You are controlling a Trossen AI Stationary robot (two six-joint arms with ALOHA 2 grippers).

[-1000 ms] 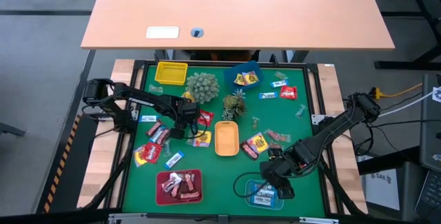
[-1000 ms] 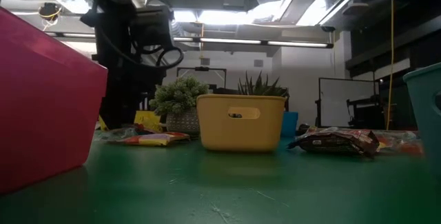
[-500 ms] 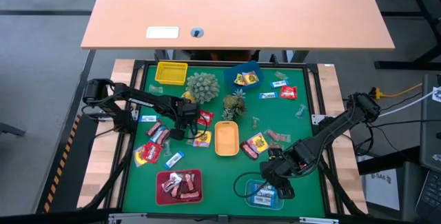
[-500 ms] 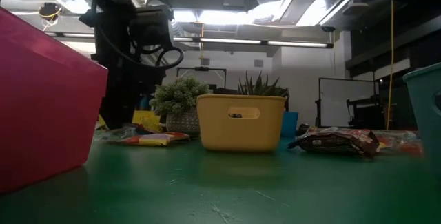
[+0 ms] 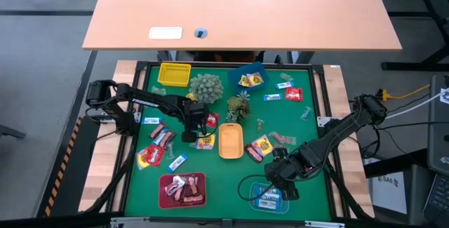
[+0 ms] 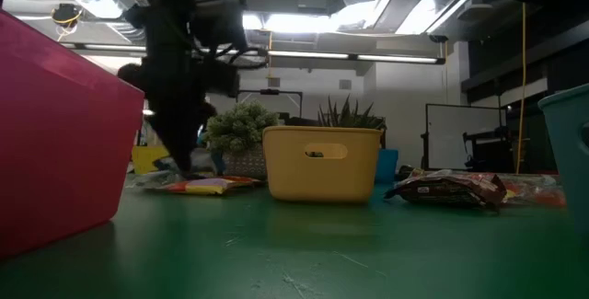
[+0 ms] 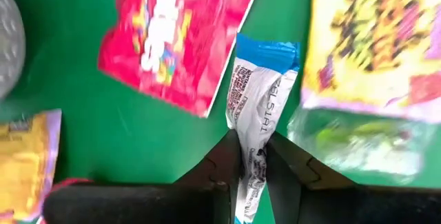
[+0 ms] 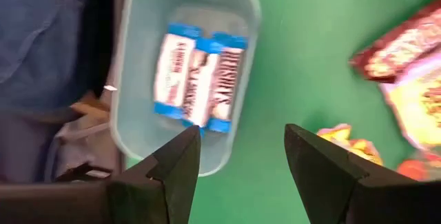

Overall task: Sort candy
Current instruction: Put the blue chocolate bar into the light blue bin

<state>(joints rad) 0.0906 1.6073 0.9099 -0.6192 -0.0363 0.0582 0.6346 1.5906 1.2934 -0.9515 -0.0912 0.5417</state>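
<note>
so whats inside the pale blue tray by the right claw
Three blue-and-white wrapped candies lie side by side in the pale blue tray. The right claw hangs open beside it. Anything beneath them is hidden.

Left end effector shifted rightward, closed onto blue-white candy

The blue-white candy wrapper pinched between the left gripper's fingers carries dark print running along its length, with only the letters "LST" partly legible. In the pale blue tray, the blue-white bars bear dark lettering that looks like "HERSHEY'S". Print on the red candy packet and the yellow candy packet is too blurred to read.
</note>
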